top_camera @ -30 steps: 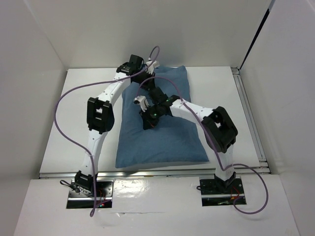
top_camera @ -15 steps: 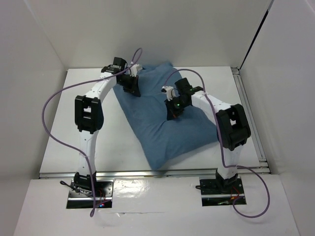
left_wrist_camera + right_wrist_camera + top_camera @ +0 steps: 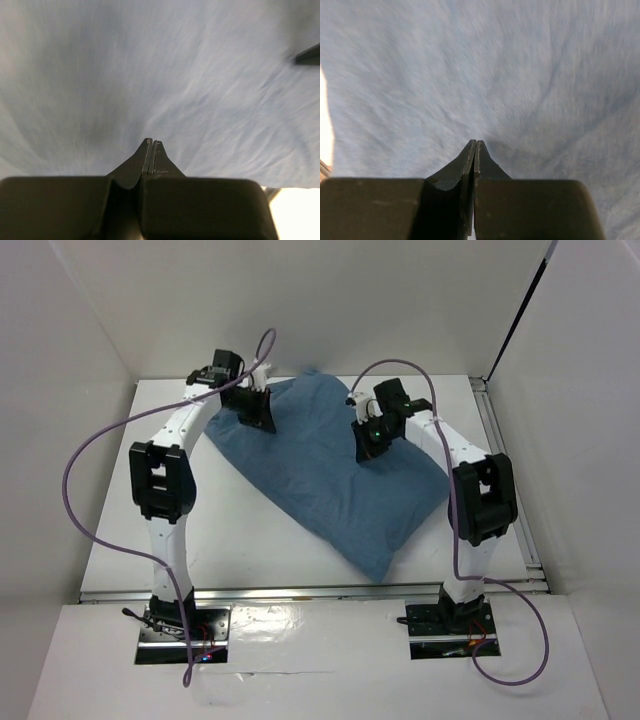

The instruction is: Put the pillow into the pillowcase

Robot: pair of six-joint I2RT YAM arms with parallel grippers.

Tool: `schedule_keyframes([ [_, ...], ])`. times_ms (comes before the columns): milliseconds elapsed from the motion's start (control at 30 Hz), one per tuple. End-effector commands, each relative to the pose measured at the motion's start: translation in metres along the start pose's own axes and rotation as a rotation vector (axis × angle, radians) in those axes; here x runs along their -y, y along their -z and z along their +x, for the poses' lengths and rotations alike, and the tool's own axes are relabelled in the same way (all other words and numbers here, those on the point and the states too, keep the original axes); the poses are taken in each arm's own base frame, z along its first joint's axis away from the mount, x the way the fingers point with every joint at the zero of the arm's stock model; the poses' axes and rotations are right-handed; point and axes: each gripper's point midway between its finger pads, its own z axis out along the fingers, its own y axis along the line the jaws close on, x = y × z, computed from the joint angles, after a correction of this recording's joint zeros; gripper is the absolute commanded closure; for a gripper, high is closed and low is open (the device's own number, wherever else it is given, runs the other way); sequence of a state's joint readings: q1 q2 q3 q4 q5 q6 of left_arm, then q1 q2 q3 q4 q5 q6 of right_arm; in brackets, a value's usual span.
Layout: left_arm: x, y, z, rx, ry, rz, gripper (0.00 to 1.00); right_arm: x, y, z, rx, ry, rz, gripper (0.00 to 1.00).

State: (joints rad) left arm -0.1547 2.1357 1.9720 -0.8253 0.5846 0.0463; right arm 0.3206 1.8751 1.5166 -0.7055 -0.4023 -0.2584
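Observation:
The slate-blue pillowcase (image 3: 330,480) lies plump and slanted across the middle of the white table, one corner pointing at the near edge. No cream pillow shows in any view. My left gripper (image 3: 262,420) is shut and holds up the cloth near its far left corner. In the left wrist view its tips (image 3: 151,142) meet against blue cloth (image 3: 190,75). My right gripper (image 3: 366,448) is shut on the far right part. In the right wrist view its tips (image 3: 476,142) touch blue cloth (image 3: 530,70).
White walls enclose the table (image 3: 150,510) on the left, far and right sides. A metal rail (image 3: 505,475) runs along the table's right edge. Purple cables (image 3: 85,450) loop above both arms. Bare table lies to the left of the pillowcase.
The pillowcase has turned counterclockwise from square to slanted, its near corner swinging right. My left gripper moved left and my right gripper moved right and farther back. Both stayed shut.

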Motion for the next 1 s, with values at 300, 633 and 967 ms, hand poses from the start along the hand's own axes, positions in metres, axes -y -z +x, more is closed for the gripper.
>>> schedule_keyframes([
  [300,0.047,-0.048,-0.114,0.286,-0.234,0.091,1.00,-0.110,0.003,0.009,-0.036,0.190,-0.174,1.00],
  [633,-0.010,-0.152,-0.056,0.104,-0.364,-0.087,1.00,-0.070,-0.011,0.026,-0.082,0.152,-0.005,1.00],
  [967,-0.007,-0.124,0.063,-0.143,-0.236,0.009,1.00,-0.002,-0.028,0.062,-0.177,-0.064,0.067,1.00],
])
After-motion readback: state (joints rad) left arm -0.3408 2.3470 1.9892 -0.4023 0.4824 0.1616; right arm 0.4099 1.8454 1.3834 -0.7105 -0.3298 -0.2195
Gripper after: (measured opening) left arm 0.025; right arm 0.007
